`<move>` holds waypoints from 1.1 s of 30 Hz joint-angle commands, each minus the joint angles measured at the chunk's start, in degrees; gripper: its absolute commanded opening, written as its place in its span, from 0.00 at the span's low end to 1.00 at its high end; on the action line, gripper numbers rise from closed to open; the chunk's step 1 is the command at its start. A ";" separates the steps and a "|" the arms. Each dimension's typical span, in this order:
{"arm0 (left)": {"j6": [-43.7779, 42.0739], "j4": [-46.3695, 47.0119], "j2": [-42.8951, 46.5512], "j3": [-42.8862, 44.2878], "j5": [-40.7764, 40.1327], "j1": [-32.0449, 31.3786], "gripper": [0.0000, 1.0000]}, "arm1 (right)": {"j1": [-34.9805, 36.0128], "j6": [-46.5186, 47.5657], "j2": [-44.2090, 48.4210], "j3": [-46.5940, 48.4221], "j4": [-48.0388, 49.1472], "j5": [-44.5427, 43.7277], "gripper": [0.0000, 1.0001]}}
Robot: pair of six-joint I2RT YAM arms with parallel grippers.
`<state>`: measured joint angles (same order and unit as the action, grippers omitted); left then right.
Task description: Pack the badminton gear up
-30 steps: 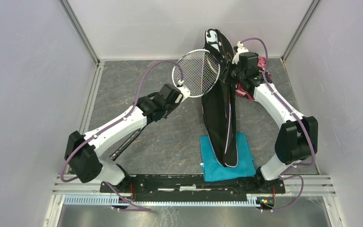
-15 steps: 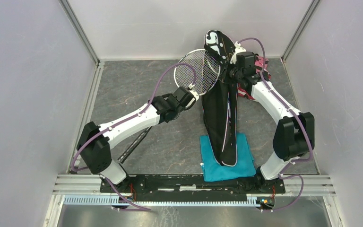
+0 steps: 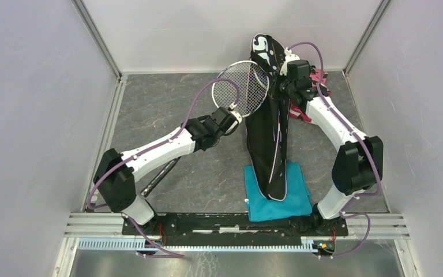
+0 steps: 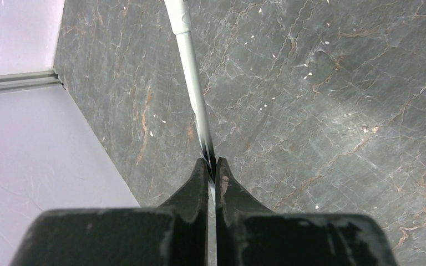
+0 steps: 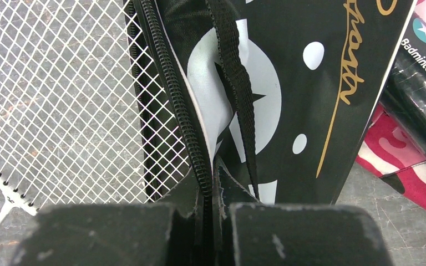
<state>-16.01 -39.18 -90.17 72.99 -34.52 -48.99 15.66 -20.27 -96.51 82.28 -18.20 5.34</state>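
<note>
My left gripper (image 3: 235,118) is shut on the thin silver shaft (image 4: 191,61) of a racquet, shown between its jaws in the left wrist view (image 4: 212,166). The racquet's white round head (image 3: 241,88) is raised, with its right rim at the open edge of the black "SPORT" bag (image 3: 268,133). My right gripper (image 3: 281,89) is shut on the bag's zipper edge (image 5: 197,138) and holds the bag's top up. The strings (image 5: 61,100) lie just left of that zipper. A black tube (image 5: 421,105) lies right of the bag. No shuttlecocks are in view.
A teal cloth (image 3: 277,201) lies under the bag's lower end near the front rail. Pink-black camouflage fabric (image 3: 318,77) sits behind my right wrist, also under the tube (image 5: 399,166). A thin black stick, the held racquet's handle (image 3: 160,176), lies under my left arm.
My left arm has kept the racquet head by the bag's open edge. My right gripper has kept the bag's top raised.
</note>
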 commanded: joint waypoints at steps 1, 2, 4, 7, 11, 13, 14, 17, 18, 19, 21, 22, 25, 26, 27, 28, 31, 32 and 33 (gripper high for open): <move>-3.15 1.08 1.64 0.31 -0.28 -0.80 0.02 | 0.59 0.44 0.52 3.67 3.54 -0.27 0.00; -3.19 1.11 1.55 0.38 -0.46 -0.81 0.02 | 0.65 0.63 0.45 3.84 3.42 -0.58 0.00; -3.47 0.77 1.13 0.59 -1.18 -0.84 0.02 | 0.69 1.31 0.55 4.11 3.33 -1.63 0.00; -4.05 0.34 0.60 0.65 -2.84 -0.80 0.02 | 0.91 2.16 0.59 4.63 2.99 -2.67 0.00; -4.47 0.24 0.31 0.42 -3.97 -0.84 0.02 | 2.12 4.09 0.45 5.66 2.19 -4.98 0.00; -4.59 0.24 0.11 0.60 -4.33 -0.86 0.02 | 2.86 5.07 0.12 6.28 1.68 -7.05 0.00; -4.70 0.24 -0.06 0.72 -4.54 -0.92 0.02 | 3.24 5.55 0.02 6.63 1.57 -7.80 0.00; -4.84 0.25 -0.68 1.58 -4.32 -1.06 0.02 | 4.04 5.74 -0.30 6.85 1.36 -8.17 0.00; -4.82 0.31 -0.89 2.02 -3.97 -1.17 0.02 | 4.26 5.77 -0.41 6.84 1.48 -8.20 0.00; -4.75 0.23 -1.34 2.60 -3.74 -1.31 0.02 | 4.52 5.76 -0.60 6.93 1.46 -8.20 0.00; -4.66 0.27 -2.45 3.73 -3.47 -1.88 0.02 | 4.93 5.64 -0.97 7.10 1.49 -8.03 0.00; -4.64 0.30 -2.98 4.31 -3.23 -2.24 0.02 | 4.97 5.50 -1.17 7.14 1.49 -7.86 0.00; -4.69 0.30 -4.27 5.93 -3.18 -3.36 0.02 | 5.08 5.46 -1.79 7.76 1.04 -8.03 0.00; -4.79 0.33 -4.71 6.37 -3.18 -3.65 0.02 | 5.17 5.52 -1.92 7.89 0.99 -8.28 0.00; -4.94 0.31 -5.10 6.85 -3.25 -3.90 0.02 | 5.15 5.66 -1.99 7.96 0.98 -8.55 0.00; -5.11 0.41 -5.49 7.09 -3.50 -4.19 0.02 | 5.14 5.77 -2.09 8.07 0.82 -9.04 0.00; -5.17 0.84 -6.34 8.05 -3.50 -4.65 0.02 | 5.17 5.85 -2.41 8.16 0.68 -9.29 0.00; -5.11 1.26 -6.55 8.18 -3.41 -4.81 0.02 | 5.18 5.86 -2.53 8.08 0.72 -9.24 0.00; -5.04 1.89 -6.66 8.17 -3.07 -4.84 0.02 | 5.17 5.79 -2.71 8.07 0.74 -9.10 0.00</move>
<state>-17.23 -40.49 -96.36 78.00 -38.72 -52.45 19.77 -14.22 -99.42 86.87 -20.86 -5.04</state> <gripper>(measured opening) 0.044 0.029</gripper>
